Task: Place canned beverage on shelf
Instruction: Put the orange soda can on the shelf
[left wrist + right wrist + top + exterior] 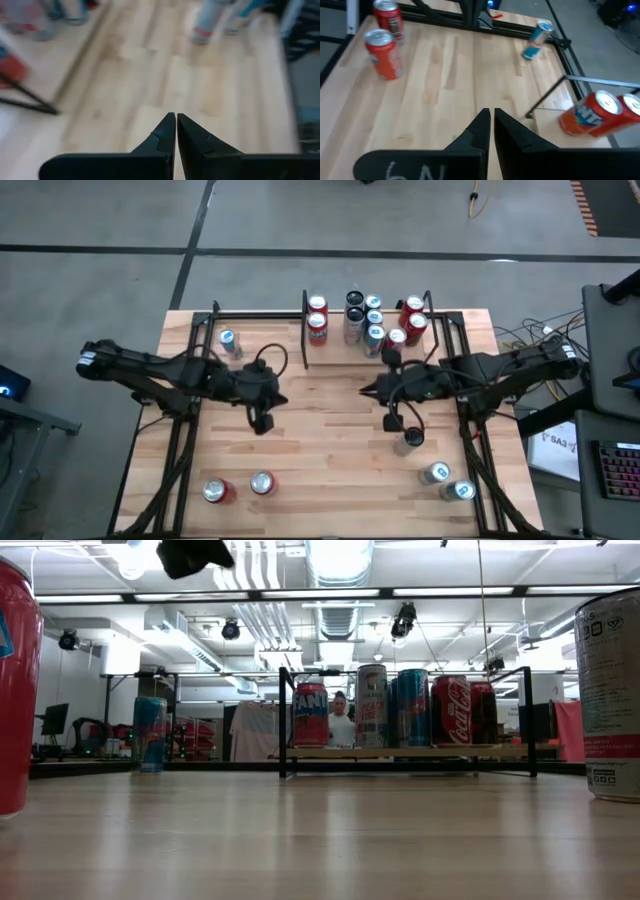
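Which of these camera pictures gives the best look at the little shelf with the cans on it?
The high view: it shows the whole shelf from above, with every can on it. The low view shows the shelf side-on across the table, with cans hiding one another. The right wrist view catches only a corner; the left wrist view shows only a blurred part of it.

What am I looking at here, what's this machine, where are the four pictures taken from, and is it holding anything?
This is a robot with two dark arms at a wooden table. One picture looks straight down from above, one looks level across the tabletop, and two come from cameras on the arms' wrists. The left gripper and right gripper both hover over the middle of the table, fingers shut, holding nothing. At the far edge stands a small shelf already carrying several cans. Loose cans stand around it: a blue can at the far left, two red cans near left, and three silver cans near right. The job is to put canned drinks on the shelf.
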You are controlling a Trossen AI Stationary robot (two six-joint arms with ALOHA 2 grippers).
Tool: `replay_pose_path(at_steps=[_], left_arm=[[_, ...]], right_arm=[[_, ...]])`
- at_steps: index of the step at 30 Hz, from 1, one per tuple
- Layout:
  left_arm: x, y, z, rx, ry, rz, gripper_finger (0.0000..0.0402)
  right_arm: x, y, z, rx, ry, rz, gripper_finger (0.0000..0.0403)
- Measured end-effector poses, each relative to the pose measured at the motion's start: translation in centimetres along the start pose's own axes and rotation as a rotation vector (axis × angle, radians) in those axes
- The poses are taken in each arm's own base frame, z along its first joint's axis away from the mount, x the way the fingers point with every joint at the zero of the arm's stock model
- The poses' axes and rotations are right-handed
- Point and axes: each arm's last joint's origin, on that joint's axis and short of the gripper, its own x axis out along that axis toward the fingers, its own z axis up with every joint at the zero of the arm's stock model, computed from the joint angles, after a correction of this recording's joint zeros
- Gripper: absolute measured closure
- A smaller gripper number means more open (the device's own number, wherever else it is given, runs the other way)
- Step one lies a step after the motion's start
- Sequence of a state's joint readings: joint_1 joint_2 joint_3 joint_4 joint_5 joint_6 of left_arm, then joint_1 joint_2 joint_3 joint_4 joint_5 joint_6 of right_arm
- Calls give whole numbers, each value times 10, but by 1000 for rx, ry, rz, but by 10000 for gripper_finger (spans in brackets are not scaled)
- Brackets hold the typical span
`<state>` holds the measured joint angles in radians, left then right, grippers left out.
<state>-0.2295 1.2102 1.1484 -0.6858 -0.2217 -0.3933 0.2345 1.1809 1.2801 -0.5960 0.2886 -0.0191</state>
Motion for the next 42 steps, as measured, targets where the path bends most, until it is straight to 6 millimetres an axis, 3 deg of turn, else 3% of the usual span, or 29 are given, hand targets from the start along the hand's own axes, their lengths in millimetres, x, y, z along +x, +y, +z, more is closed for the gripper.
replay_pose_path(at_steps=[10, 17, 22, 27, 35, 38, 42], left_arm=[[-6, -77, -6, 67, 49, -196, 402], [-1, -116, -21, 92, 248, -115, 378], [4, -140, -30, 76, 369, -48, 315], [15, -161, -40, 103, 461, 35, 211], [21, -161, -43, 70, 496, 103, 40], [22, -161, -46, 53, 507, 106, 9], [28, -162, -55, 52, 509, 100, 10]], right_arm=[[4, 11, -7, 3, 3, 28, 390], [8, 12, -11, 35, 0, 29, 390], [11, 13, -15, 46, 14, 28, 390], [12, 13, -17, 49, 18, 28, 390], [13, 14, -19, 45, 26, 28, 390], [13, 14, -19, 45, 26, 28, 390], [13, 14, -19, 43, 27, 28, 390]])
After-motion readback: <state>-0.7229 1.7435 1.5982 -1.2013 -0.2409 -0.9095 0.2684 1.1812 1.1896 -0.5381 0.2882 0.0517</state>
